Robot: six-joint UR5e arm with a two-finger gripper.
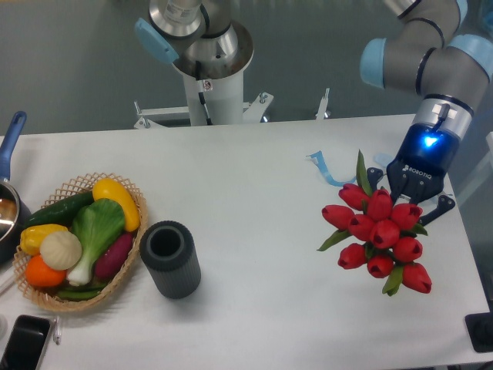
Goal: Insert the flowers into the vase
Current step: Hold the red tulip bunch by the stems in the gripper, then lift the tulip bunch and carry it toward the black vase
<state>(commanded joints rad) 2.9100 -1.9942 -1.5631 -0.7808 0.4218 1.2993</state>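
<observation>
Camera view: one gripper (409, 199) clenched around one bunch of flowers (379, 236), about ten red buds; one vase (169, 258) stands beside one basket (131, 194).

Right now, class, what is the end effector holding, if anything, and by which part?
The end effector appears to hold the flowers, apparently by the stems; the red buds hide the contact itself.
</observation>
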